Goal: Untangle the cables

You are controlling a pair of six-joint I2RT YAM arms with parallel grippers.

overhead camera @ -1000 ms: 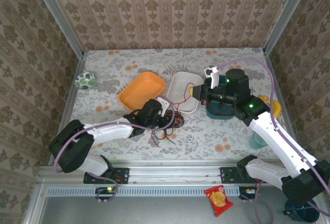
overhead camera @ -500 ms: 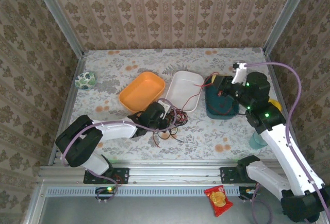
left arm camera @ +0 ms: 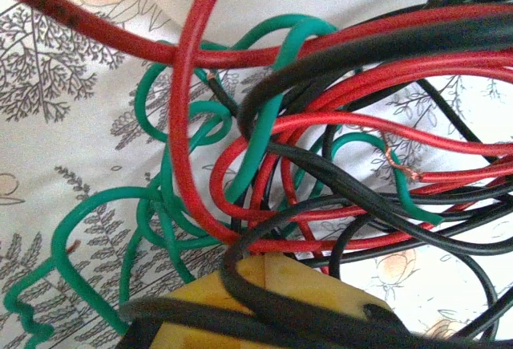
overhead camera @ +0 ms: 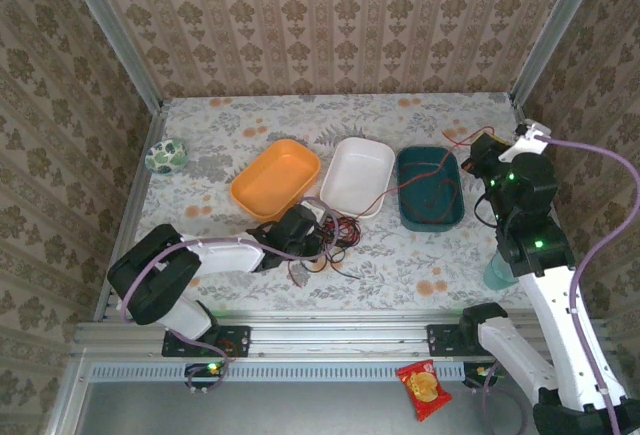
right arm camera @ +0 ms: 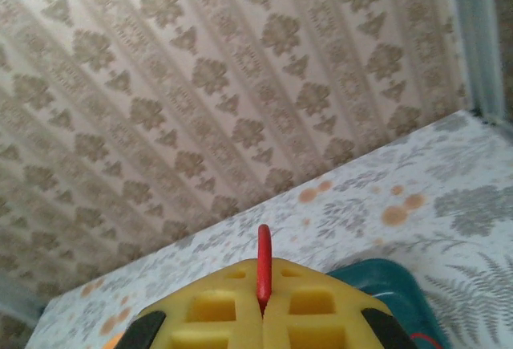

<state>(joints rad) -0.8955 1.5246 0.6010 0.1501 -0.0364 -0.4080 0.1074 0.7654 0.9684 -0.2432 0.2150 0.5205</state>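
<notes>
Near edge, below the table [overhead camera: 420, 265]: a red snack packet [overhead camera: 422, 387] lies by the rail.

Left gripper [overhead camera: 318, 230] – low on the table front, nose buried in the cables [overhead camera: 335, 237], a knot of red, black and green wires heaped just before the white tray [overhead camera: 362, 170]. In the left wrist view the loops cross one another over the floral cloth, and a black strand lies across one yellow finger [left arm camera: 272, 293]; whether the jaws are apart or together cannot be told.

Mid-table: orange tray [overhead camera: 275, 177], white tray and teal tray [overhead camera: 430, 187] side by side. One red cable [overhead camera: 400, 180] runs slack from the knot, over the white and teal trays, up to the right gripper [overhead camera: 478, 155].

Right gripper – raised beyond the teal tray's far right corner. In the right wrist view its yellow jaws are pressed together on the red cable, whose end stands up between them.

Far left: a green-and-white ball [overhead camera: 165, 155] near the wall.
</notes>
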